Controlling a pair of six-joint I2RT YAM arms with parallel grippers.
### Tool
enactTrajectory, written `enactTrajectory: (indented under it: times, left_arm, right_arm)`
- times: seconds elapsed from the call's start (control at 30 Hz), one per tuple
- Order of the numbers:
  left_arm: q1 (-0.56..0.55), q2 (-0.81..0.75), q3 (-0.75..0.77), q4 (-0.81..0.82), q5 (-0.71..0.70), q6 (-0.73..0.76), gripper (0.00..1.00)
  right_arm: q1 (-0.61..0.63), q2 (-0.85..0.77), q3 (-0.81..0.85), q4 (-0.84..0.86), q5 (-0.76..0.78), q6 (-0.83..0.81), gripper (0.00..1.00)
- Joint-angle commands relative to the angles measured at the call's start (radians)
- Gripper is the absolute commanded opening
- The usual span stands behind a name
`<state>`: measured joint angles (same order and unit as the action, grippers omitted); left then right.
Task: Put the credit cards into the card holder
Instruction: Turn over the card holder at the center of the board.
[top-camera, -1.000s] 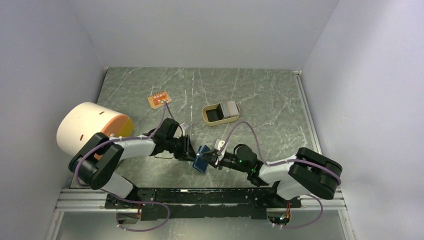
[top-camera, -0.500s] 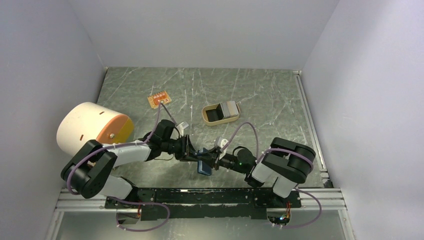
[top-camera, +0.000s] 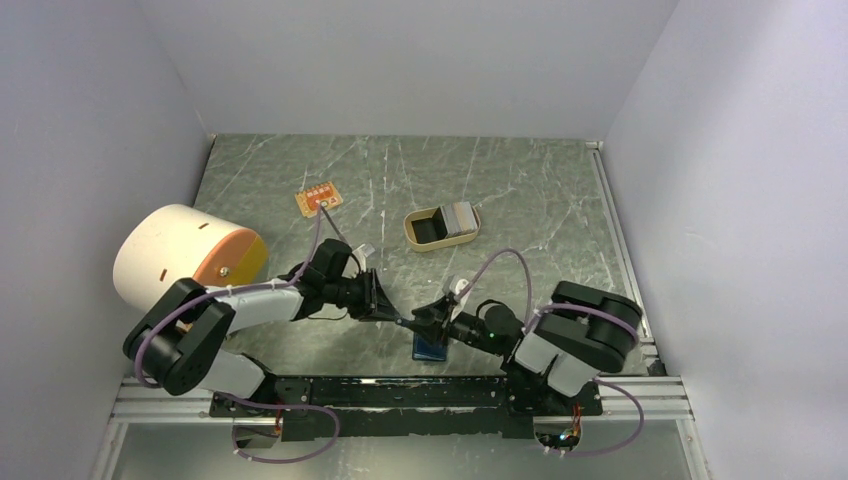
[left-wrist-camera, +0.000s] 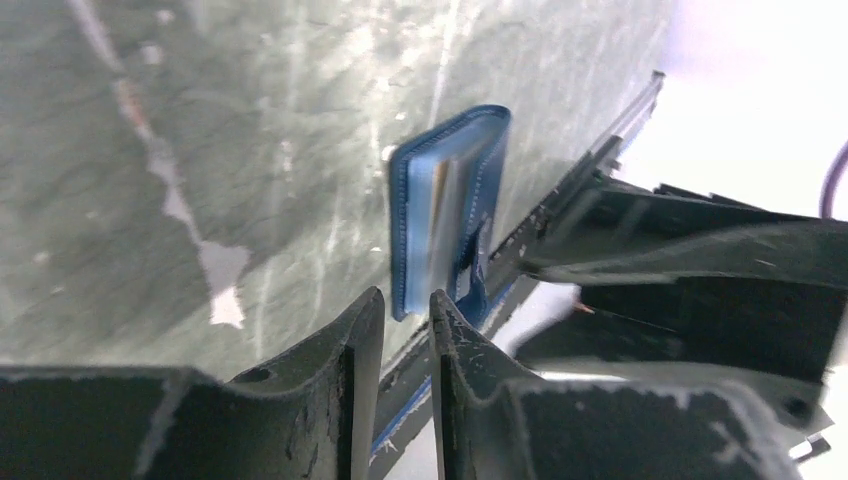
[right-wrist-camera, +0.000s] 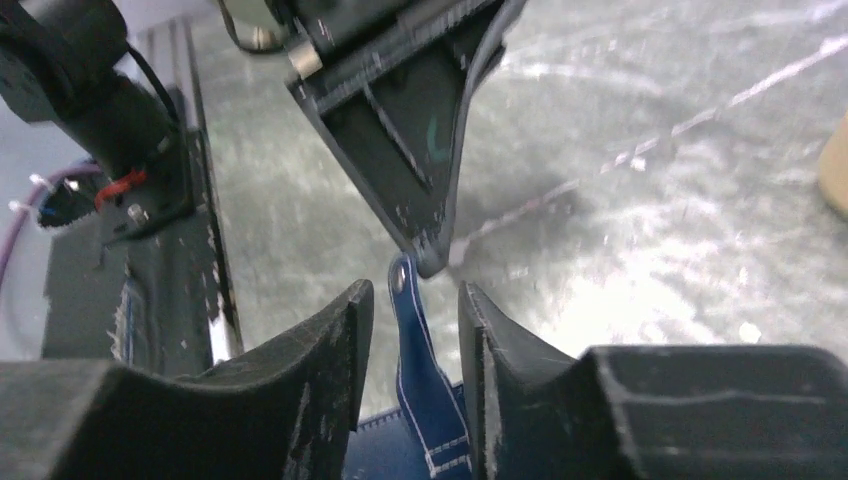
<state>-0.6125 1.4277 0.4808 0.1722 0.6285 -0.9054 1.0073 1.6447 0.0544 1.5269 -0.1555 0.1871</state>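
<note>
The card holder (top-camera: 430, 348) is seen on the bench (top-camera: 540, 200) close to its near edge, about midway between the two arms and just under the right pincer (right-wrist-camera: 415, 288). From the left wrist view its navy outside and lighter blue inside are shown, with a pale, blurred band within; whether that band is a card cannot be told. A navy strap (right-wrist-camera: 412, 350) of the holder is seen standing between the right pincer's fingers, with a gap left on each side, so the strap is not clamped. The left pincer (left-wrist-camera: 407, 300) is set to a narrow gap, with its tip right at the strap's end; whether that end is nipped cannot be told. The credit cards (top-camera: 462, 217) are found as a grey stack in the right half of a tan tray (top-camera: 409, 230), farther back near the bench's middle and well apart from the holder.
</note>
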Motion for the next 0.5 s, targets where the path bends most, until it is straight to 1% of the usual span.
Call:
enactTrajectory:
  times: [0.0, 0.13, 0.17, 0.2, 0.23, 0.27, 0.33, 0.43, 0.47]
  left_arm:
    - [0.007, -0.057, 0.028, -0.14, -0.146, 0.022, 0.29]
    - [0.013, -0.083, 0.052, -0.17, -0.148, 0.052, 0.35]
    - [0.012, -0.084, 0.062, -0.174, -0.14, 0.06, 0.35]
    - [0.012, -0.085, 0.071, -0.176, -0.129, 0.067, 0.35]
    - [0.012, -0.086, 0.078, -0.18, -0.126, 0.072, 0.35]
    - [0.01, -0.093, 0.085, -0.188, -0.129, 0.079, 0.35]
    - [0.003, -0.103, 0.09, -0.191, -0.13, 0.093, 0.36]
    - [-0.024, -0.094, 0.099, -0.173, -0.1, 0.104, 0.37]
    - [-0.038, -0.085, 0.108, -0.175, -0.101, 0.105, 0.36]
  right_arm:
    - [0.006, -0.178, 0.027, -0.153, 0.08, 0.093, 0.46]
    - [0.009, -0.389, 0.105, -0.65, 0.193, 0.24, 0.54]
    - [0.01, -0.438, 0.121, -0.726, 0.232, 0.29, 0.54]
    - [0.01, -0.48, 0.158, -0.895, 0.273, 0.347, 0.55]
    - [0.01, -0.52, 0.18, -0.983, 0.311, 0.412, 0.55]
    - [0.011, -0.549, 0.221, -1.145, 0.342, 0.478, 0.55]
    - [0.011, -0.583, 0.259, -1.341, 0.376, 0.633, 0.55]
    - [0.015, -0.61, 0.297, -1.56, 0.394, 0.794, 0.57]
    - [0.018, -0.623, 0.303, -1.609, 0.404, 0.837, 0.58]
